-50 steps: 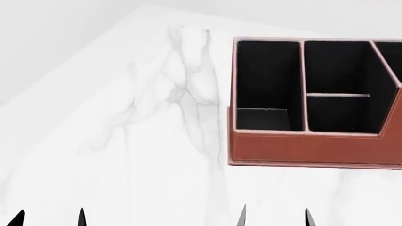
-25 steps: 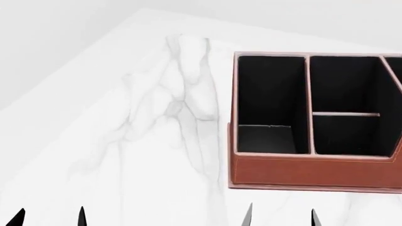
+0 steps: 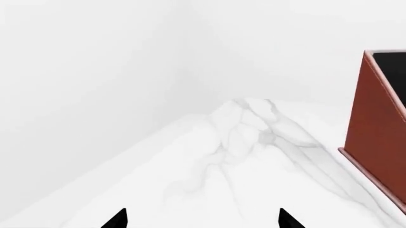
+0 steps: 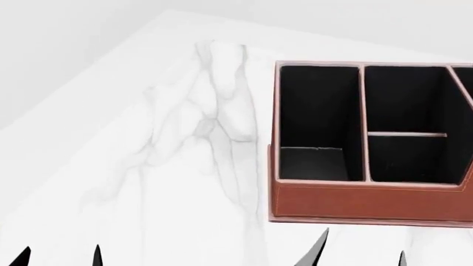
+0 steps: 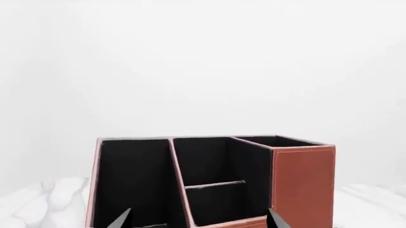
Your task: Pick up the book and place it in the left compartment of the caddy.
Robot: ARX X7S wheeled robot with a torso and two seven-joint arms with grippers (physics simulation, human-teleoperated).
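The reddish-brown caddy (image 4: 369, 202) stands on the white marble table at the right of the head view. Its long left compartment (image 4: 318, 105) is black inside. That compartment is empty, with a thin pale line where its back wall meets its floor; no book is in view. My right gripper (image 4: 360, 254) is open and empty, just in front of the caddy; its wrist view faces the caddy (image 5: 303, 185) between its fingertips (image 5: 123, 218). My left gripper (image 4: 57, 256) is open and empty, low at the left, away from the caddy.
The marble table (image 4: 185, 166) narrows to a far corner at the upper left, against a plain white background. The left wrist view shows the caddy's brown side wall (image 3: 374, 137) and the grey-veined tabletop (image 3: 247, 137). Shorter compartments split by a crossbar (image 4: 406, 133) lie right of the left compartment.
The head view tilted, so the caddy sits lower in the frame than a second ago. In the last half second my right gripper's fingertips rose and shifted right. The left gripper stayed put.
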